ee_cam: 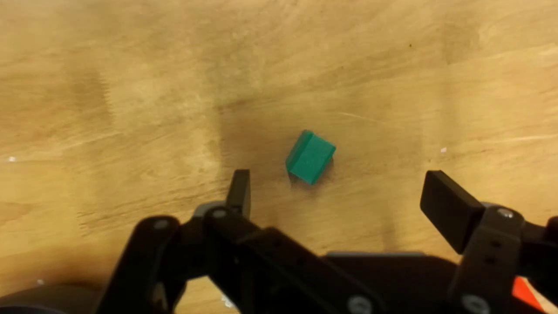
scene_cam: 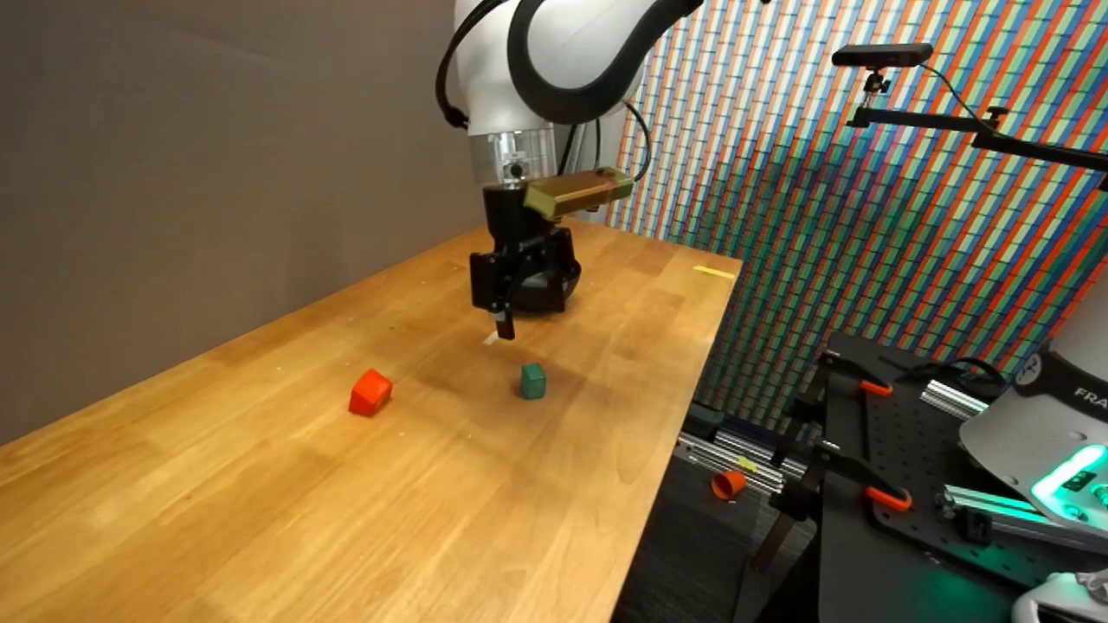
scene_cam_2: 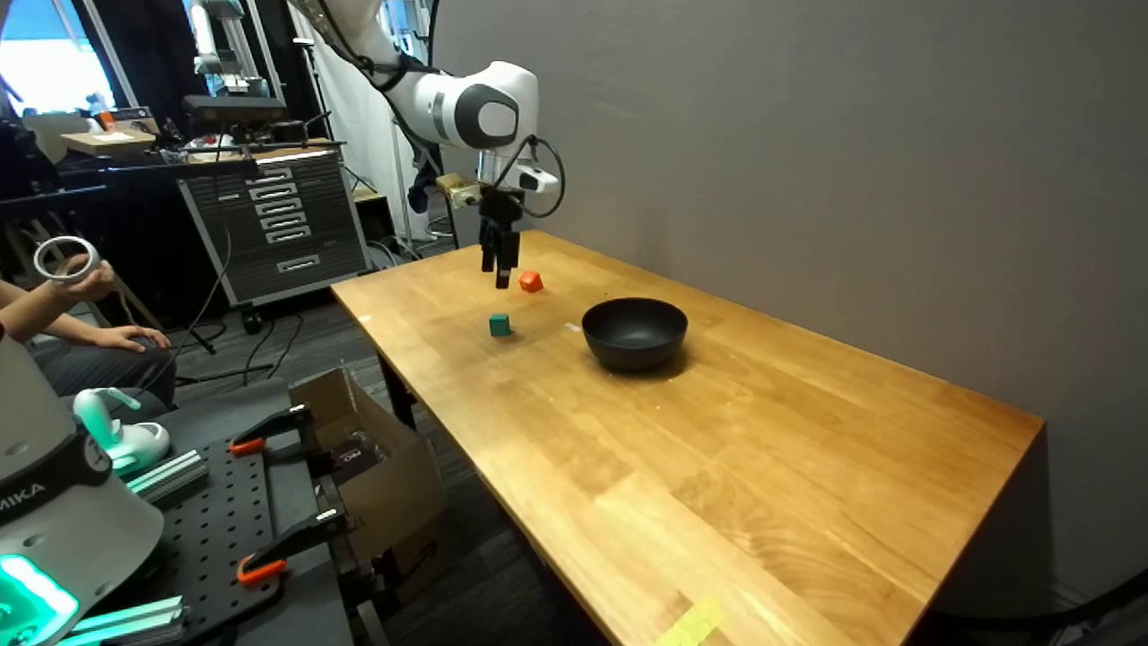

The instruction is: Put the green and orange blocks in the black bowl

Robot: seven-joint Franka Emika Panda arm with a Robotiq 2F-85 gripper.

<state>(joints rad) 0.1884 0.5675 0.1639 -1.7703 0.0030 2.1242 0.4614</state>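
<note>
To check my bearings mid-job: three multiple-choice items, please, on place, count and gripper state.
1. The green block, relative to the black bowl:
A. Inside
B. Outside, on the table
C. Underneath

2. How many blocks on the table?
A. Two
B. Three
C. Four

3. The gripper:
A. Shut, empty
B. Shut on the green block
C. Open

1 B: wood shows between them in an exterior view.
2 A: the green block and the orange block, in both exterior views.
3 C: its fingers stand wide apart in the wrist view.

Our white arm [scene_cam: 582, 45], banded in dark grey, wears black cables [scene_cam: 442, 78]; silvery screws [ee_cam: 505, 212] dot our black gripper [ee_cam: 338, 187].
</note>
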